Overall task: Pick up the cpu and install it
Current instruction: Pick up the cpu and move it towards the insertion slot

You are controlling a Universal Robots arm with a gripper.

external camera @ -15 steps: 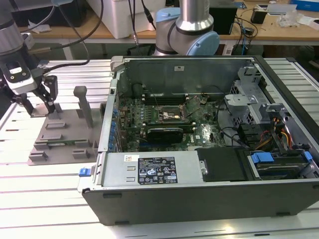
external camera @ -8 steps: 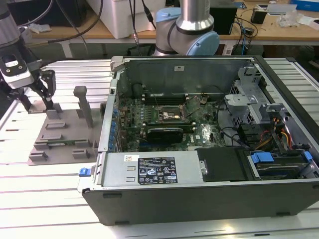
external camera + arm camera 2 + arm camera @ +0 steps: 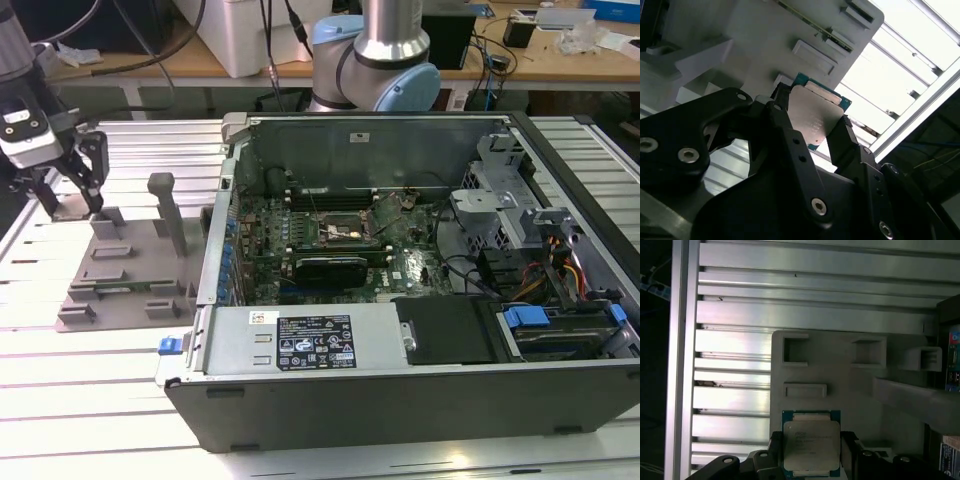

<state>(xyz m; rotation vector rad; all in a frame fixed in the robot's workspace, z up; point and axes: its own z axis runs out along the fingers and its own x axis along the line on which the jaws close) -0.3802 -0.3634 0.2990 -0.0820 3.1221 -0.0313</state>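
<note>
Gripper (image 3: 72,200) of the single arm, low over the far end of the grey fixture plate (image 3: 120,270), at the exterior view's left. In both wrist views the cpu (image 3: 811,441) lies directly between the two black fingers (image 3: 776,446): a thin, near-square chip with a silvery metal lid on a green-edged board, lid facing the first wrist view. The jaws are drawn in narrow, and each finger appears to bear on one of two opposite side edges of the chip (image 3: 815,117), so the claw seems to have hold of it across its width. The chip hangs well clear of the plate.

The black socket frame (image 3: 340,228) sits on the motherboard (image 3: 262,240) inside the open computer case (image 3: 400,400), well apart from the gripper toward the exterior view's right. The case wall stands between plate and socket. Plate and case both rest on the slatted aluminium table (image 3: 80,410). Judged from this layout, the chip is already grasped and lifted and the socket holds no chip in the claw's reach.
</note>
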